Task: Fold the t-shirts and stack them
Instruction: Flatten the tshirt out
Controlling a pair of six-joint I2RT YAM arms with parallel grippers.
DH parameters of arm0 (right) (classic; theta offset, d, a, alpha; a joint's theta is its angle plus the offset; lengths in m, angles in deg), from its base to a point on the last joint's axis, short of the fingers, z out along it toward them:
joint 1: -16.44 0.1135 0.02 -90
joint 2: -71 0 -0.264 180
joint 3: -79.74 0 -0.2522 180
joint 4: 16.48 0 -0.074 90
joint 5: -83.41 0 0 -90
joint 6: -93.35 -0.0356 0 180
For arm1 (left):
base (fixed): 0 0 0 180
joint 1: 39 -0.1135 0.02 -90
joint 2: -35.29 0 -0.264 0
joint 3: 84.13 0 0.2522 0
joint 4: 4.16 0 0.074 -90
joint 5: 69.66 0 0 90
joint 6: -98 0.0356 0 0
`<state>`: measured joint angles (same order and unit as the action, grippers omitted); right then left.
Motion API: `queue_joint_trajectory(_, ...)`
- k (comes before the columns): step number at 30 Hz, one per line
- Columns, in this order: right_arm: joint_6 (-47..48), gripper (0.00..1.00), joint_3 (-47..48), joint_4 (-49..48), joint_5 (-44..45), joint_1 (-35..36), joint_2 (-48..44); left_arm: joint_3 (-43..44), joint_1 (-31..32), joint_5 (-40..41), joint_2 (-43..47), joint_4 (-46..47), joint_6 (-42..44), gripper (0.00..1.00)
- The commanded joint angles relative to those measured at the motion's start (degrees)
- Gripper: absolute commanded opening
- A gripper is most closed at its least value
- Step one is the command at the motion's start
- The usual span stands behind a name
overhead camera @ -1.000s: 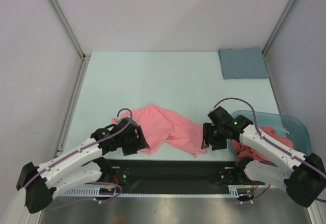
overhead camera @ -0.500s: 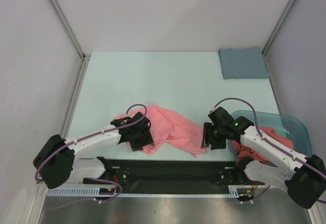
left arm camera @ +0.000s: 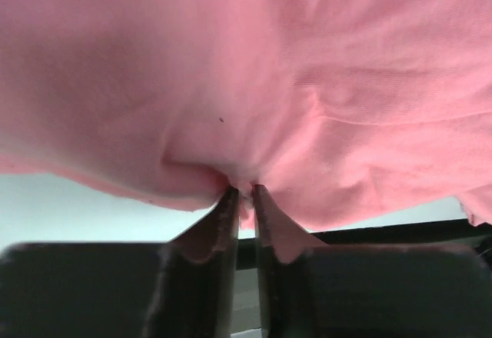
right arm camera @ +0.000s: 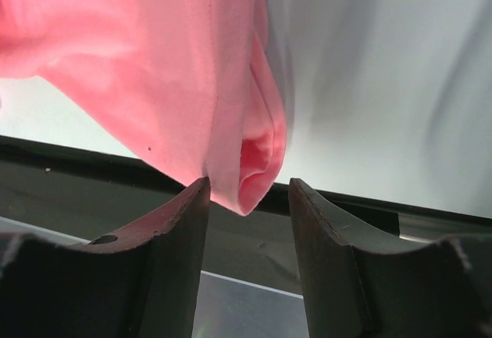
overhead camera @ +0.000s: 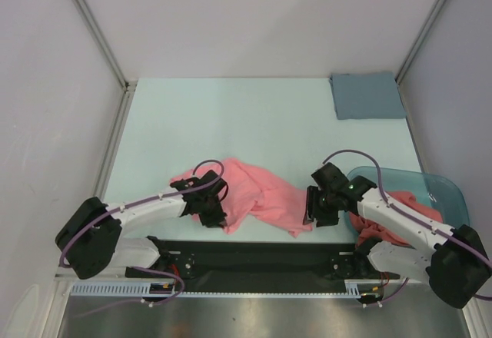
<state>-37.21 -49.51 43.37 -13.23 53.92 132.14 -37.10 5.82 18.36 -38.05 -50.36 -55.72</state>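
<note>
Your left claw [left arm camera: 243,190] is pinching the near left edge of the pink t-shirt [overhead camera: 257,188], its fingers pressed almost together with a fold of fabric caught between them. The t-shirt lies crumpled on the table [overhead camera: 231,115] near the front edge, stretched between both arms. Your right claw [right arm camera: 247,192] stands spread, with a corner of the same t-shirt between its fingers but not gripped. More pink shirts [overhead camera: 419,206] sit in the teal tub [overhead camera: 452,198] on the right; a grey-blue cloth [overhead camera: 367,96] lies at the far right corner
</note>
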Motion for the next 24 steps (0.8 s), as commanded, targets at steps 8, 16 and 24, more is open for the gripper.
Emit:
queue_joint_trajectory(8, 1.62, 0.36, 0.88, -6.71, -1.63, 1.28, 5.73, 0.64, -5.53, 1.80, 9.69, -1.64, 6.50, 0.00)
queue_joint_trajectory(16, 1.27, 0.00, 6.94, 2.57, -0.85, 5.41, 3.37, 11.27, -5.71, 16.11, 23.93, -20.60, 6.86, 0.00)
queue_joint_trajectory(24, 0.21, 0.00, 20.92, 18.77, 3.56, 5.95, -3.57, 18.31, -5.71, 19.29, 43.69, -25.21, 10.28, 0.00)
